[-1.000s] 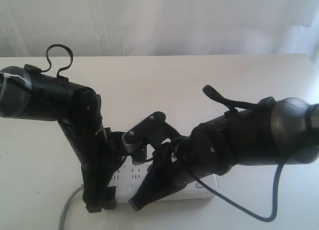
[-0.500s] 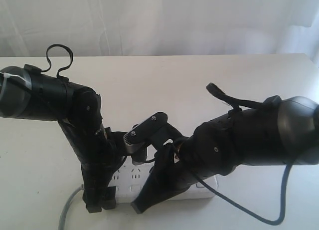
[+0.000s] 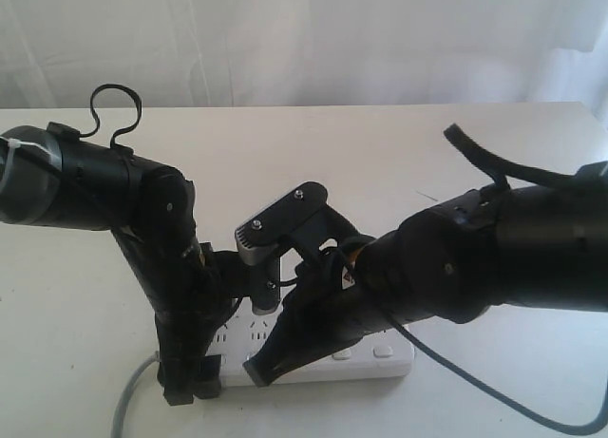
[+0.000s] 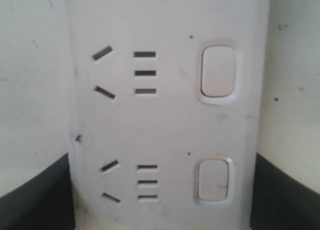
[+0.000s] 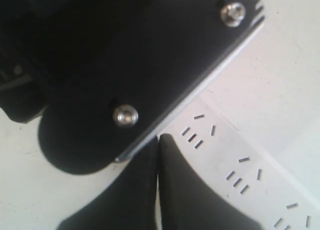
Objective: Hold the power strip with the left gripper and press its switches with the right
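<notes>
The white power strip [image 3: 328, 362] lies near the table's front edge, and its grey cord [image 3: 128, 405] runs off to the left. My left gripper [image 3: 190, 381] reaches straight down on the strip's left end. In the left wrist view its black fingers [image 4: 35, 200] press both long sides of the power strip [image 4: 165, 120], and two switches [image 4: 218, 71] show. My right gripper [image 3: 256, 370] is shut, with its joined tip above the strip's front edge beside the left fingers. In the right wrist view the shut right gripper [image 5: 159, 140] is above the power strip [image 5: 235, 175]. The switch under it is hidden.
Two more switches [image 3: 384, 351] show on the strip's right part. The right arm's silver plate [image 3: 275, 224] stands close to the left arm [image 3: 161, 267]. A black screwed plate [image 5: 135, 85] fills much of the right wrist view. A white curtain hangs behind the table [image 3: 313, 143].
The right arm's body has swung up and towards the right, and its silver plate has risen. Its jaw tip has risen above the strip's front edge. The left arm has not moved.
</notes>
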